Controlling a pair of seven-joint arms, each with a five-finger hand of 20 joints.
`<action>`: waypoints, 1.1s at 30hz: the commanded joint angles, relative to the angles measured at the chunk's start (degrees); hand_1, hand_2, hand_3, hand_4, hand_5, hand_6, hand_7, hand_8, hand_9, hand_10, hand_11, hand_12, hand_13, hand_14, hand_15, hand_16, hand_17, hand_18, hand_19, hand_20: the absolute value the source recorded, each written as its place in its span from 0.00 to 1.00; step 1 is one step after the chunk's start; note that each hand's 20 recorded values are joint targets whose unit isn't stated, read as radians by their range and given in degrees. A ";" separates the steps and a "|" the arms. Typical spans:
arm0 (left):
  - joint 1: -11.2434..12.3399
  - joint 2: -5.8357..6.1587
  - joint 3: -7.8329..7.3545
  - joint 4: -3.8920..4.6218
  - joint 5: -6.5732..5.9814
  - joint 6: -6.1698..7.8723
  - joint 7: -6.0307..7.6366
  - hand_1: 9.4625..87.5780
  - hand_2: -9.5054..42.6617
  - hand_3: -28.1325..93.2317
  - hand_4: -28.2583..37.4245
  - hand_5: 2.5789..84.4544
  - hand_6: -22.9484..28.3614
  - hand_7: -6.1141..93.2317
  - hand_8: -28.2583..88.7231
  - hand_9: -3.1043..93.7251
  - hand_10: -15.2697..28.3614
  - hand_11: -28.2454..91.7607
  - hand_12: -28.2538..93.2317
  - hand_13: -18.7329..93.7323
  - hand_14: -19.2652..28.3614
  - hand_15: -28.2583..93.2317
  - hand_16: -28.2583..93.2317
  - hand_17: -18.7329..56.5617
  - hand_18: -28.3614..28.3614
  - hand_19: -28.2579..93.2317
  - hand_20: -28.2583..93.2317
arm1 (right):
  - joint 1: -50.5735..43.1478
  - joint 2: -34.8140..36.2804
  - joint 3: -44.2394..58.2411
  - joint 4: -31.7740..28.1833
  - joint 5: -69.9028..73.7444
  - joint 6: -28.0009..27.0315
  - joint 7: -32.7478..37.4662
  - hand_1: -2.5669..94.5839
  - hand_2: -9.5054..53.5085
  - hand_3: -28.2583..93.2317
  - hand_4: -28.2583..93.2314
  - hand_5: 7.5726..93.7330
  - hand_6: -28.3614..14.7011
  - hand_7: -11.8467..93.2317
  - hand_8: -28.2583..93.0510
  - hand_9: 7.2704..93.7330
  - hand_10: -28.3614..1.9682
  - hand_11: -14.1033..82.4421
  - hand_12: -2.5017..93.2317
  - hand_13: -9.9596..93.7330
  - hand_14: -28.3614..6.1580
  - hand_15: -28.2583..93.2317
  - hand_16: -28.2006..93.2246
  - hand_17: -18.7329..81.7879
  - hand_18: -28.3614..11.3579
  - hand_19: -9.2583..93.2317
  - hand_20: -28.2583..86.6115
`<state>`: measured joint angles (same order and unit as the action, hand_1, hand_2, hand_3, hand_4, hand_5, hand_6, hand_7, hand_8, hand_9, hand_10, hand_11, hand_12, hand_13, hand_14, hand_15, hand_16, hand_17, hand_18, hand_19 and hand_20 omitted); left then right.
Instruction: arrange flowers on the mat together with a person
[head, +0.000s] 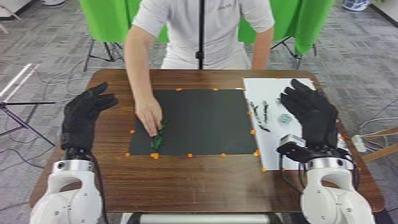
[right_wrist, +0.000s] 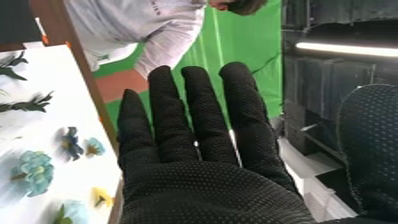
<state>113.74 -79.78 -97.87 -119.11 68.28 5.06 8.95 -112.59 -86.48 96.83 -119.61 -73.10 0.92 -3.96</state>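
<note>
Look first at the black mat (head: 209, 127) in the middle of the brown table (head: 195, 192): a leafy green stem (head: 157, 143) lies along its left side. The person's hand (head: 148, 117) is down at that stem, though you can't tell whether it pinches it. The person's forearm (head: 140, 67) comes in from the far side across the mat's far left corner, so that corner is the one in your way.

Your left hand (head: 82, 119) is over the table's left edge, well apart from the mat, its fingers loosely extended and holding nothing. Your right hand (head: 311, 116) is above the white sheet (head: 262, 85) beside the mat, hiding part of it from the head view. Its fingers are straight and a little spread, thumb apart, nothing pinched.

In the right wrist view you have dark leafy stems (right_wrist: 32, 104) on the sheet, a teal flower (right_wrist: 37, 172), a dark blue flower (right_wrist: 71, 143) just beside a small light blue flower (right_wrist: 95, 146), and a yellow flower (right_wrist: 102, 197). Orange marks (head: 155, 156) dot the mat's edges. Beyond the table you have a green backdrop (head: 306, 25), and a dark stand (head: 7, 110) is off to the left.
</note>
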 joint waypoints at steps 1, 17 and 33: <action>0.55 -0.48 -0.10 0.47 -0.92 -0.73 -0.01 0.24 0.22 0.74 0.13 0.55 0.55 0.21 0.20 0.54 0.70 0.44 0.36 0.52 0.84 0.48 0.24 0.30 0.77 0.38 0.38 | -0.26 0.05 0.06 -0.14 -0.15 -0.10 -0.14 0.13 0.27 0.85 0.11 0.47 0.59 0.20 0.17 0.46 0.43 0.20 0.16 0.46 0.41 0.33 0.36 0.38 0.39 0.13 0.45; 0.37 -0.50 -0.10 0.47 -0.69 -0.94 -0.27 0.25 0.23 0.74 0.13 0.56 0.56 0.21 0.20 0.54 0.71 0.44 0.36 0.52 0.84 0.48 0.24 0.30 0.77 0.38 0.38 | -0.26 0.00 0.11 -0.18 -0.22 0.26 -0.09 0.13 0.27 0.85 0.11 0.47 0.59 0.20 0.17 0.46 0.43 0.21 0.17 0.47 0.40 0.33 0.36 0.38 0.39 0.13 0.46; 0.72 -0.35 -0.41 0.11 -0.49 -1.20 -0.99 0.24 0.23 0.74 0.13 0.56 0.56 0.21 0.20 0.55 0.70 0.44 0.36 0.52 0.84 0.48 0.24 0.30 0.76 0.38 0.38 | -0.48 1.35 0.28 -0.09 -1.25 -0.31 0.43 0.13 0.27 0.85 0.11 0.48 0.59 0.20 0.18 0.48 0.42 0.21 0.18 0.47 0.41 0.34 0.36 0.37 0.37 0.14 0.46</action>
<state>113.71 -79.84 -97.88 -119.03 67.82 4.34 8.85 -112.61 -86.42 96.95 -119.61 -73.03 1.10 -3.57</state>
